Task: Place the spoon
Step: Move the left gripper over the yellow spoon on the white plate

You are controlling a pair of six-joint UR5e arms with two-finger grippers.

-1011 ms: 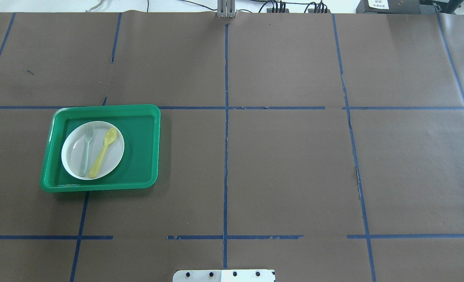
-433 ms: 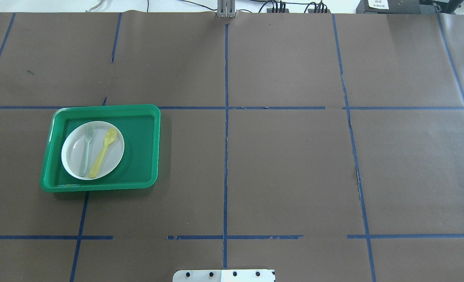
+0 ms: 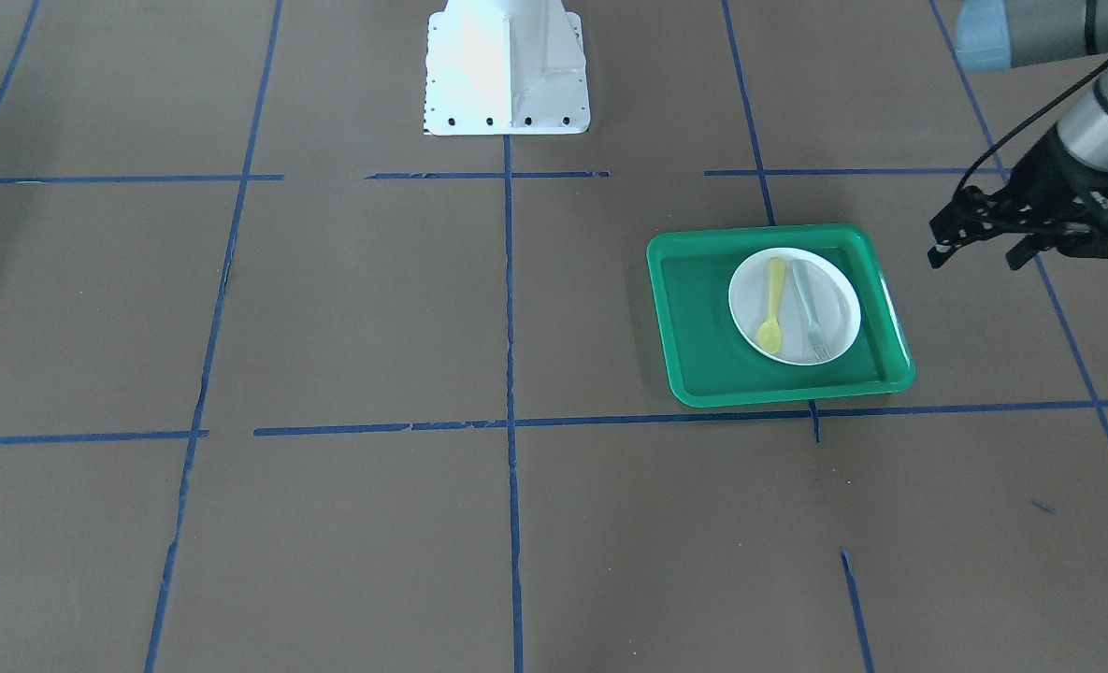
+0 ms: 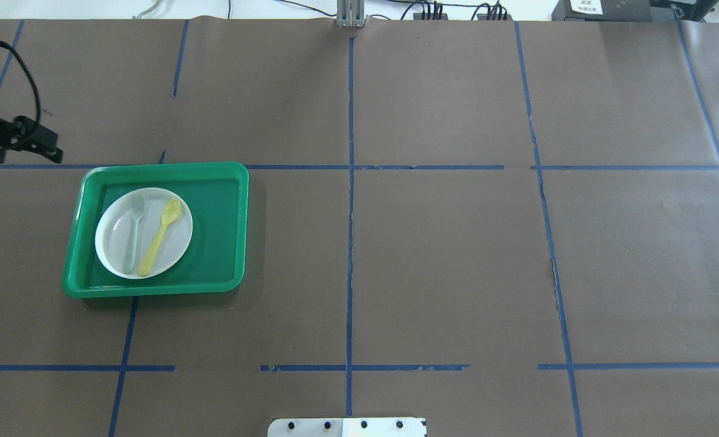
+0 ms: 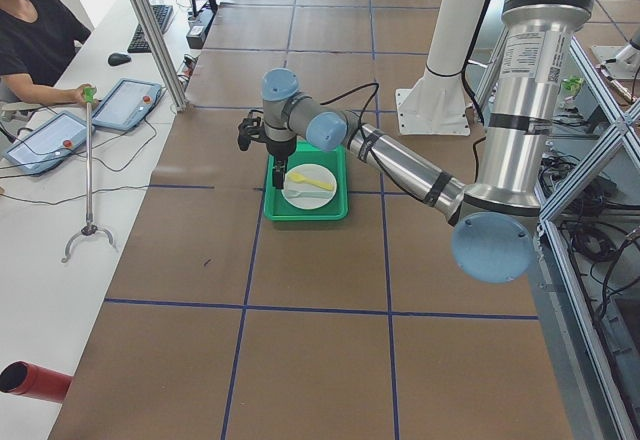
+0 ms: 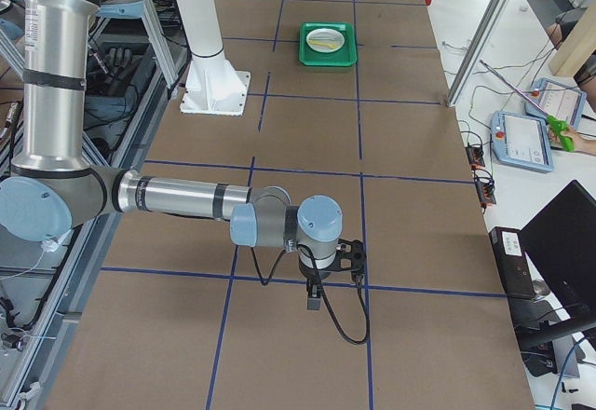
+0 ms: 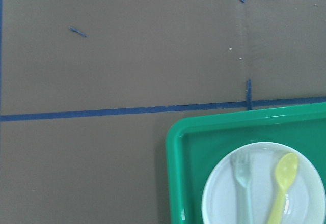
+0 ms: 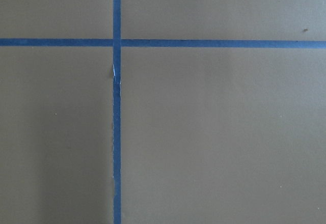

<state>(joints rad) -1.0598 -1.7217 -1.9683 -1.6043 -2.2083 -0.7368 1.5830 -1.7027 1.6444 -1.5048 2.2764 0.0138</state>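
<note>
- Front-facing: the left gripper (image 3: pixel 976 254), fingers spread, hangs at right, beside the green tray (image 3: pixel 694 318); the spoon (image 3: pixel 771 308) lies on the white plate (image 3: pixel 843 313).
- Left wrist: spoon (image 7: pixel 280 193) lower right; best to straddle its handle, avoiding the fork (image 7: pixel 243 188).
- Exterior right: the right gripper (image 6: pixel 315 298), fingers spread.

Spoon (image 4: pixel 160 235): one. Fork (image 4: pixel 133 233): one. White plate (image 4: pixel 178 238): one. Green tray (image 4: pixel 165 165): one. Robot arms: two, left arm (image 5: pixel 400 163), right arm (image 6: pixel 177 196).

Left pincer (image 3: pixel 975 259) spread wide, empty.
</note>
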